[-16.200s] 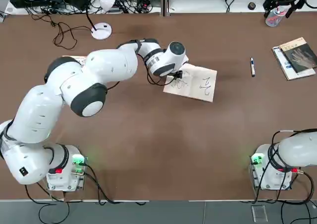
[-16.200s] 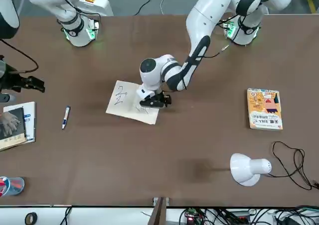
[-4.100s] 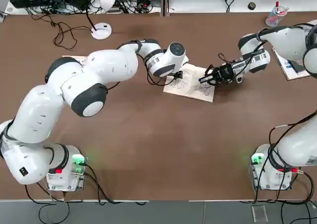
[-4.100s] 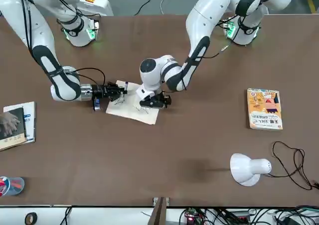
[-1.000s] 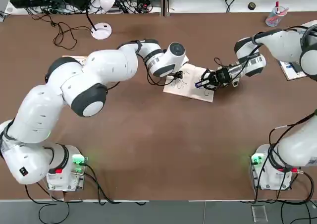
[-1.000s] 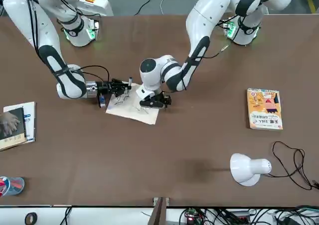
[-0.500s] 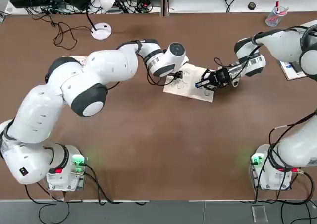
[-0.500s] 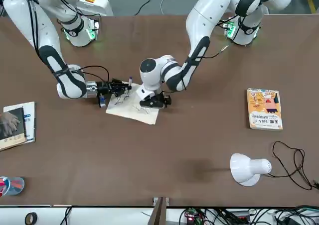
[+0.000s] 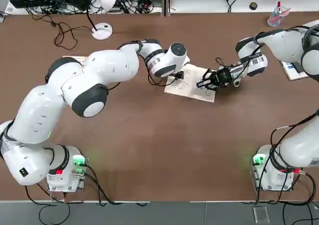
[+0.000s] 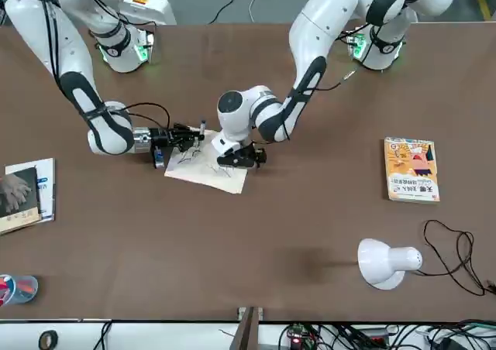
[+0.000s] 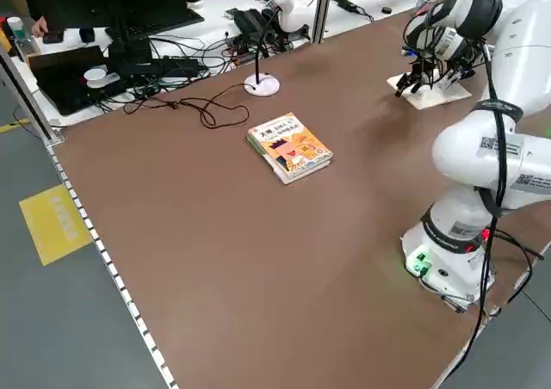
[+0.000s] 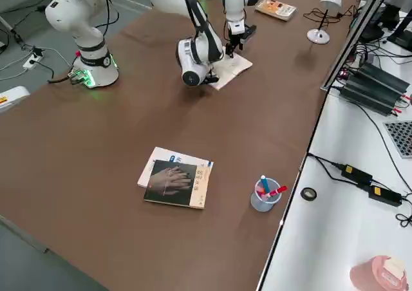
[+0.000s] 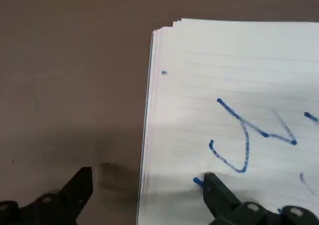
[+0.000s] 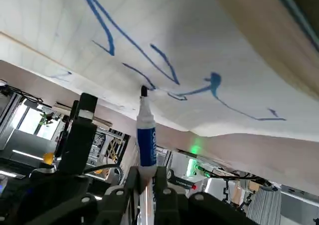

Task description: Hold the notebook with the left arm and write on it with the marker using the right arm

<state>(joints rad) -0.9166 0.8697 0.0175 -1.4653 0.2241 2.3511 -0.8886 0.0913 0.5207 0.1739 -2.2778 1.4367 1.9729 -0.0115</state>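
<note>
I had the white lined paper notebook (image 9: 192,83) lying near the middle of the brown table (image 9: 159,145), its open page already crossed with blue strokes. My left gripper (image 13: 144,195) stood over the pad's left edge with its two black fingers spread, one fingertip (image 13: 215,192) pressing down on the page and the other on the bare tabletop just beside the stack of sheets. My right gripper (image 14: 144,177) came in from the right side, low and nearly level with the table, its fingers pinched tight on the slim blue-and-white marker (image 14: 146,130). The marker's dark tip met the page among the blue lines on the right half of the sheet.

What worried me was the hold on the pad. Only one fingertip weighed on the paper, so I judged that a hard sideways stroke could swing the notebook around that single point or ruffle the top sheet. Pressing the marker too deep might have bent it in my grip or slid it back between the fingers, and then the line would have gone faint or wandered. My two wrists were also near each other over the pad, so a long stroke toward the left risked bumping them together.
</note>
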